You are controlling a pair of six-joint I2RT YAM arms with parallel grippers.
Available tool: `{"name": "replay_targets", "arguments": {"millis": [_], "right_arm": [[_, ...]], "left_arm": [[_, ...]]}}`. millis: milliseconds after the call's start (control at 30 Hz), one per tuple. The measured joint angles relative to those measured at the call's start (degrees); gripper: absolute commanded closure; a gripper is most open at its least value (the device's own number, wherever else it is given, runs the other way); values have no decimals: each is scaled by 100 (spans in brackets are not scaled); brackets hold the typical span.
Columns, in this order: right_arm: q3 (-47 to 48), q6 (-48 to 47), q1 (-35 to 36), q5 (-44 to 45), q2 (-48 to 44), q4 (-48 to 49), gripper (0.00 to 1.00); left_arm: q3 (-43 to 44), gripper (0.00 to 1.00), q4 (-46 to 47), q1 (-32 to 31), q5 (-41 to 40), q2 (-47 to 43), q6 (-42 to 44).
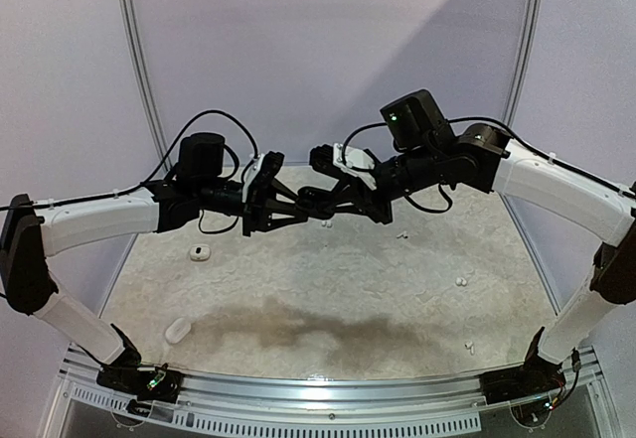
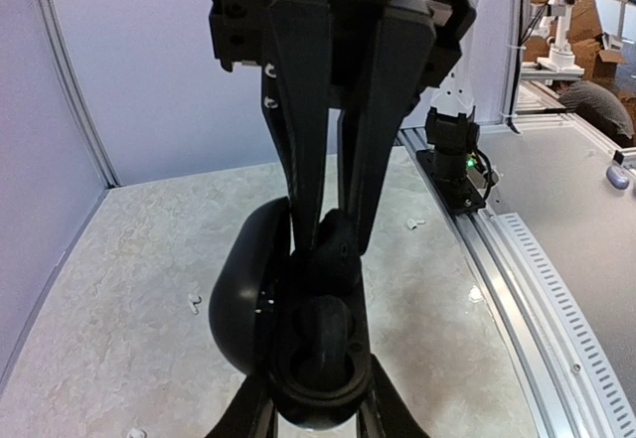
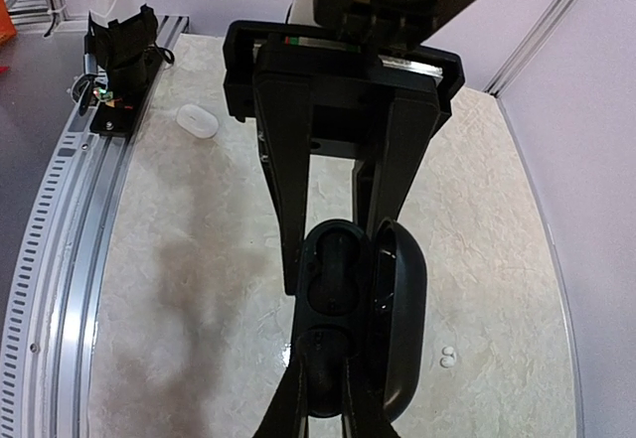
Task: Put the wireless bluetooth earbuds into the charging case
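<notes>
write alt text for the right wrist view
An open black charging case is held in mid-air, the right arm's fingers closed on it from below and the other arm's fingers meeting it from above. A white case and a small white earbud lie on the table.

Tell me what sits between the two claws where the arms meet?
An open black case, lid swung aside, sits between the left claw and right claw; both wrist views show it closely.

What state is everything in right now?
left gripper: shut on the black charging case
right gripper: shut on the same case
black charging case: lid open, held in the air
white case: closed, lying on the table
second white case: on the table, lid unclear
white earbud: loose on the table
</notes>
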Motion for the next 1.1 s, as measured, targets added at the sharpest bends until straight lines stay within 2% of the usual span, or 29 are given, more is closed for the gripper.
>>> {"name": "replay_targets", "arguments": {"millis": [533, 1100], "right_arm": [[181, 133, 31, 503, 181, 48, 83], [201, 168, 37, 610, 186, 48, 76]], "left_arm": [[0, 100, 2, 52, -195, 0, -129], [0, 100, 129, 74, -264, 2, -592]]}}
